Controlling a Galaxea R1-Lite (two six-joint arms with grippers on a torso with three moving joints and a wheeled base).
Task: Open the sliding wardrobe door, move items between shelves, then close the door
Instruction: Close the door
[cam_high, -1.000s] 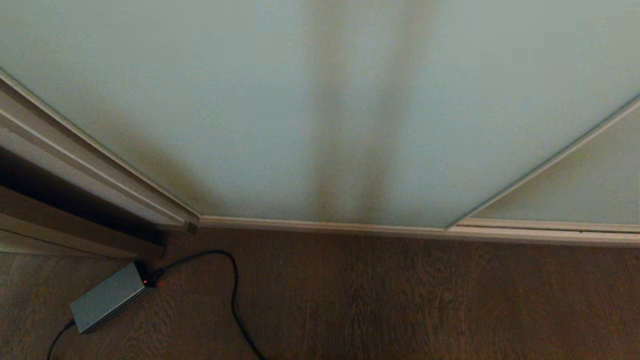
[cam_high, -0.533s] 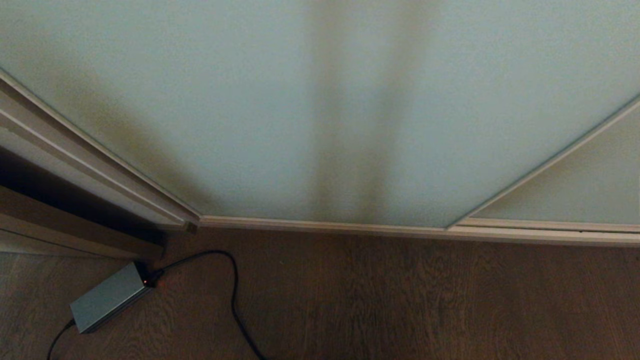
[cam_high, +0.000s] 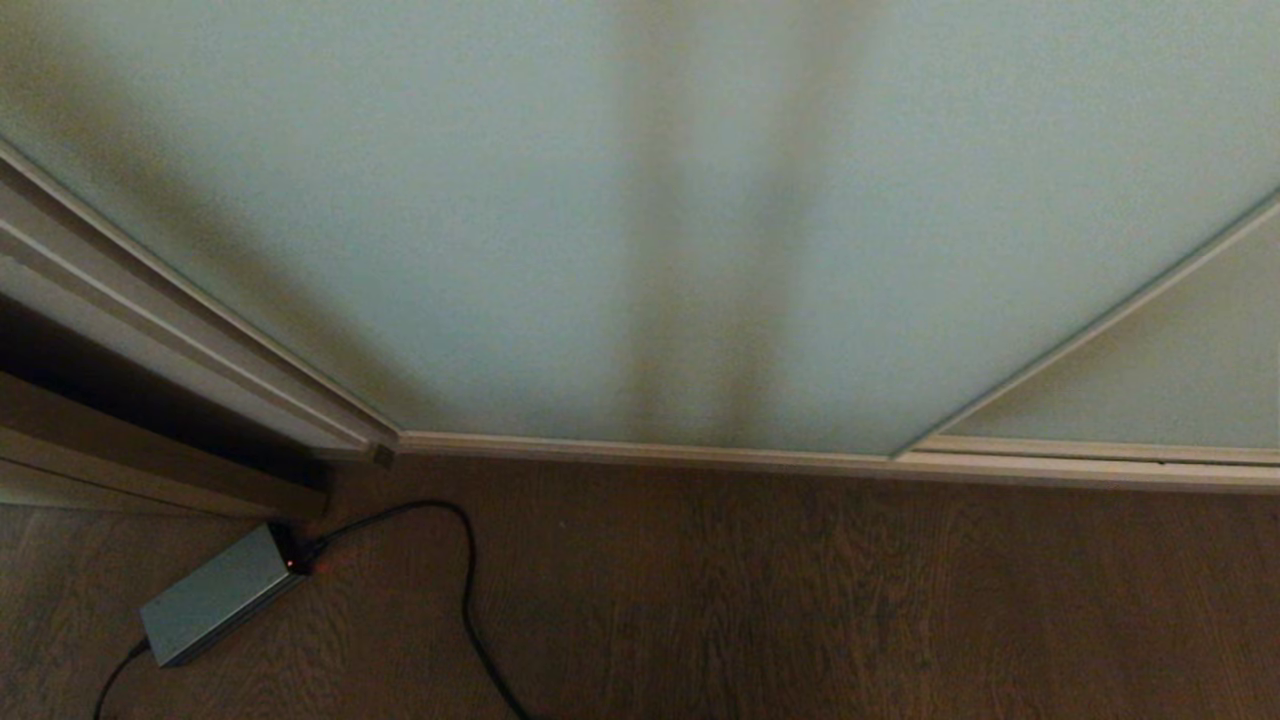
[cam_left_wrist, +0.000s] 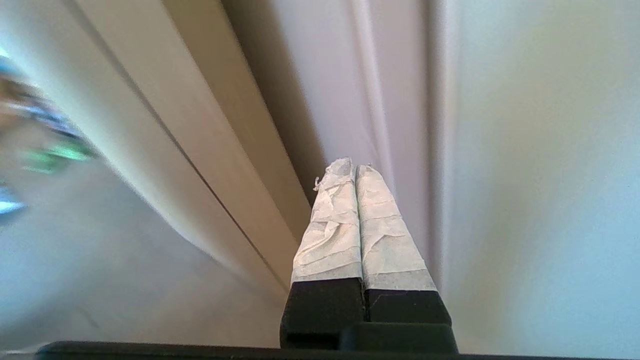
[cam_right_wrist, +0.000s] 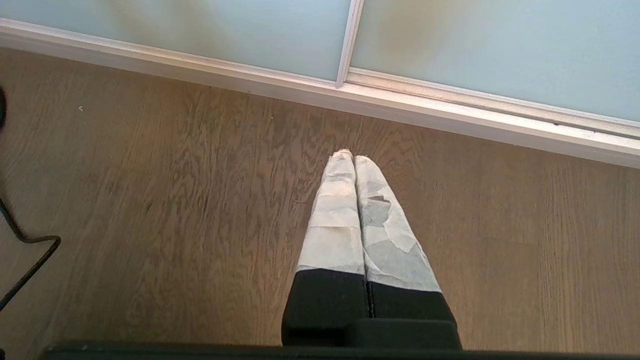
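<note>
The sliding wardrobe door (cam_high: 560, 200), frosted pale blue-green glass in a slim off-white frame, fills the head view and stands closed. Neither arm shows there. In the left wrist view my left gripper (cam_left_wrist: 354, 167) is shut and empty, its taped fingers pointing along the door's frame edge (cam_left_wrist: 372, 100), with frosted glass (cam_left_wrist: 540, 175) beside it. My right gripper (cam_right_wrist: 349, 156) is shut and empty too, hanging parked above the wood floor (cam_right_wrist: 150, 200) in front of the door's bottom rail (cam_right_wrist: 450, 112). The items and shelves are hidden behind the door.
A grey power brick (cam_high: 215, 595) with a black cable (cam_high: 465, 580) lies on the floor at the left, near the door's left corner. A second glass panel (cam_high: 1170, 370) overlaps at the right. Brown trim (cam_high: 140, 450) runs at the far left.
The head view has not shifted. The shadow on the left part of the glass has grown darker and wider.
</note>
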